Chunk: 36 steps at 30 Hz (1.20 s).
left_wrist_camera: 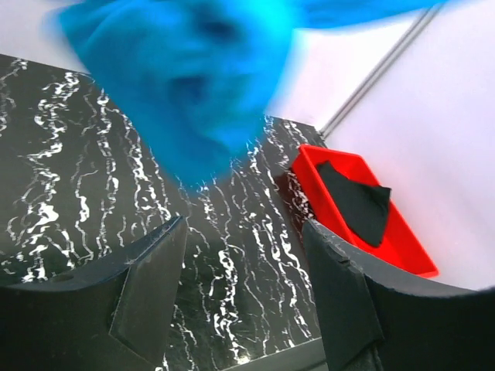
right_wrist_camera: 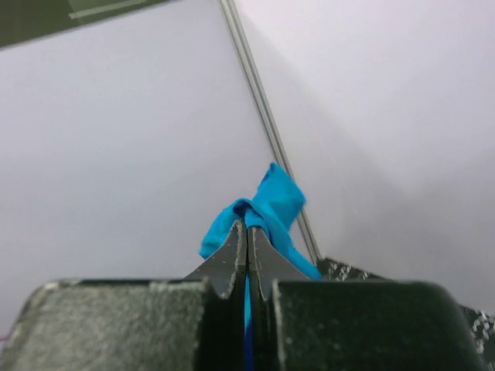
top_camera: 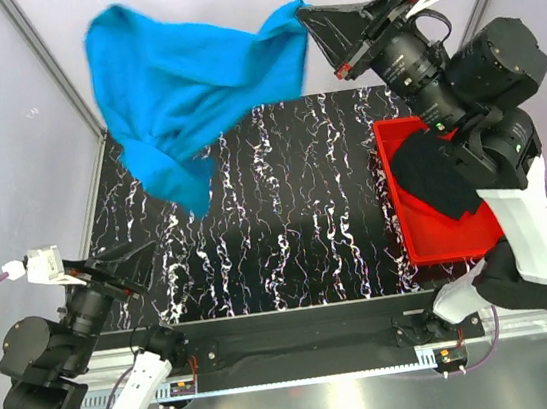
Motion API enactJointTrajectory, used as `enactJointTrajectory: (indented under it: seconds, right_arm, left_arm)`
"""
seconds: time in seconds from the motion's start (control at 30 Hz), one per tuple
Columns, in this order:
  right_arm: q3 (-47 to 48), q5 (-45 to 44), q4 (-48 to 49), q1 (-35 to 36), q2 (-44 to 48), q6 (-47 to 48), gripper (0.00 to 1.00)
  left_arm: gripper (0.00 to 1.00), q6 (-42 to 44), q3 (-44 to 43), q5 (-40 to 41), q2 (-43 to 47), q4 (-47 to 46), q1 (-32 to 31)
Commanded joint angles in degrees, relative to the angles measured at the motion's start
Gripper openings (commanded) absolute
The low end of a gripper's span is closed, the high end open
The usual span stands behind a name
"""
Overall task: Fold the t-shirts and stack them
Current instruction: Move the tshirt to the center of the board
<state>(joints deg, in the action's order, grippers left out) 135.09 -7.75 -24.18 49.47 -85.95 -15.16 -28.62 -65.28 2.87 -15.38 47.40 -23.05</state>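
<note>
Sky-blue soft cloth is seen bunched and hanging in the air: the blue t-shirt (top_camera: 182,85) is pinched by one edge in the right claw (right_wrist_camera: 247,232), which is closed tight on the fabric, high over the far side of the tabletop (top_camera: 292,192). The shirt is draped in loose, crumpled folds, not flattened. Its lowest tip is clear of the surface. The left claw (left_wrist_camera: 244,232) is held with jaws apart and nothing in it, high above the near left corner, pointed toward the hanging cloth. The black t-shirt (top_camera: 436,178) is seen lying rumpled in the red tray (top_camera: 441,248) at the right side, matte and limp, partly hidden by the right arm. The tabletop is hard and glossy, black with white marble-like veins. The tray is rigid smooth plastic with raised walls. Progress is judged early: no shirt is folded and nothing is stacked. The blue one is yet to be spread and folded, and the black one to be fetched, folded and stacked.
</note>
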Motion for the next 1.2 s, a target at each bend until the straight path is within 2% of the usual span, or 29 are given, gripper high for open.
enactJointTrajectory:
  seconds: [0.0, 0.1, 0.2, 0.23, 0.37, 0.47, 0.63, 0.77, 0.87, 1.03, 1.07, 1.17]
  right_arm:
    - [-9.0, -2.6, -3.5, -0.3, -4.5, 0.8, 0.0]
    - [-15.3, -3.1, -6.0, -0.7, -2.2, -0.7, 0.0]
    - [-26.1, -3.2, -7.0, -0.6, 0.8, -3.6, 0.0]
    - [-33.6, -3.1, -6.8, -0.7, 2.0, -5.2, 0.0]
    - [-48.7, -5.2, -6.0, -0.7, 8.2, -10.1, 0.0]
    - [-55.7, -5.3, -8.6, -0.7, 11.4, -12.4, 0.0]
    - [-67.8, -11.0, -14.6, -0.8, 17.7, -21.7, 0.0]
    - [-71.9, -18.5, -23.8, -0.8, 20.3, -28.4, 0.0]
    - [-73.1, -17.9, -24.8, -0.8, 22.5, -29.8, 0.02]
    - [-74.4, -16.6, -22.0, -0.8, 27.2, -28.2, 0.02]
    - [-73.9, -16.8, -23.0, -0.8, 27.4, -27.7, 0.02]
    - [-73.0, -16.8, -24.4, -0.8, 29.2, -26.9, 0.02]
  left_arm:
    - [0.68, 1.7, -1.8, 2.3, -1.3, -1.2, -0.2]
    - [0.74, 2.2, -2.0, 2.0, -2.0, -1.3, -0.2]
    - [0.76, 2.9, -2.3, 1.9, -3.1, -0.9, -0.2]
    - [0.77, 3.1, -2.3, 1.8, -3.5, -0.8, -0.2]
    - [0.78, 4.6, -2.0, 0.5, -6.8, 0.7, -0.2]
    - [0.8, 5.3, -1.1, -1.7, -11.2, 0.8, -0.2]
    - [0.8, 5.0, 2.6, -11.0, -20.9, -0.7, -0.2]
    - [0.8, 1.8, 7.6, -12.6, -32.6, -5.5, -0.2]
    - [0.81, -0.5, 9.3, -20.9, -40.3, -12.3, -0.5]
    - [0.89, -9.7, 11.4, -26.9, -47.4, -24.9, -3.6]
    - [0.91, -14.5, 13.4, -27.1, -47.8, -26.5, -3.8]
    - [0.94, -21.4, 17.2, -26.0, -48.1, -34.9, -5.2]
